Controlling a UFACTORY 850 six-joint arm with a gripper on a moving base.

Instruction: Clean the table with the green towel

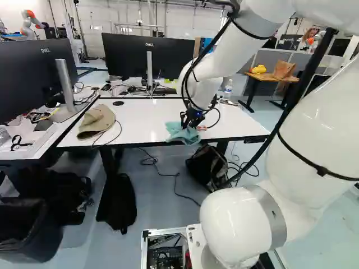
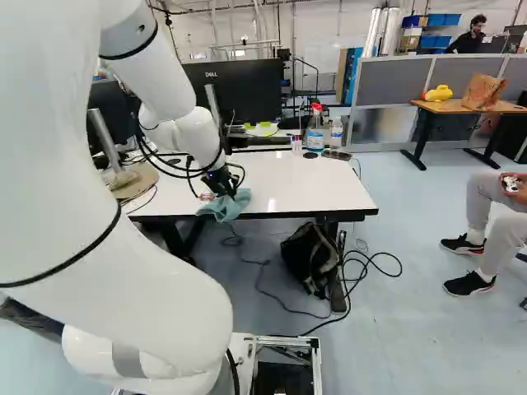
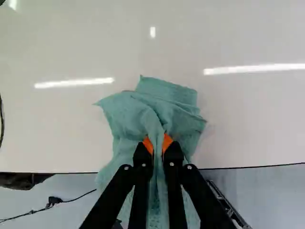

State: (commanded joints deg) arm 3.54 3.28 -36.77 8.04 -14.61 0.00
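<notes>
The green towel (image 3: 176, 107) lay bunched at the front edge of the white table (image 1: 148, 120), partly on its top and partly draped over the edge. It was a soft, pale blue-green cloth, loosely crumpled, with a squarish folded flap spread on the tabletop ahead of the gripper (image 1: 189, 124) and a pointed corner sticking out to one side. Creases ran from the flap in towards the pinch, and the part beneath the fingers showed a coarser, bumpy weave. In the wrist view the jaws stood nearly together, parted only by a raised fold of the towel, which the orange pads (image 3: 148, 144) squeezed from both sides. A tan cap (image 1: 96, 121) sat on the same table, well apart from the towel; a spray bottle (image 2: 314, 130) and a clear bottle (image 2: 337, 133) stood near its far edge
</notes>
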